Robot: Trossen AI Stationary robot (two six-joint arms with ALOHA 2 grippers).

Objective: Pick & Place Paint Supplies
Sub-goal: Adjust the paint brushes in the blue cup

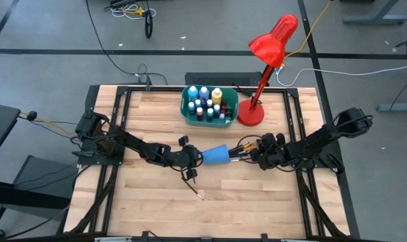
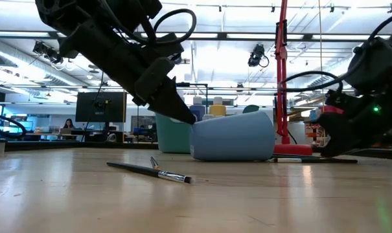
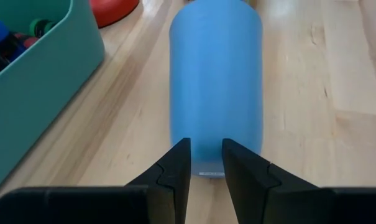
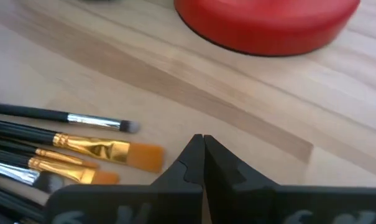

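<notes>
The left gripper has its fingers parted by a narrow gap, the tips at the closed base of a blue cup that lies on its side on the bench; whether they touch the cup I cannot tell. Nearer the front edge than those fingers, two paintbrushes lie close together flat on the wood, well apart from the rest. Just beyond the cup's far, open end is the right gripper, its fingers pressed together on nothing, low over the bench. Beside those fingers a bundle of paintbrushes with gold ferrules and orange bristles lies flat, its handles running toward the cup. Past the right fingertips sits the round base of the red desk lamp, upright. Beside the lamp base, beyond the cup, stands the teal tub, holding small paint bottles upright with blue, white and green caps.
</notes>
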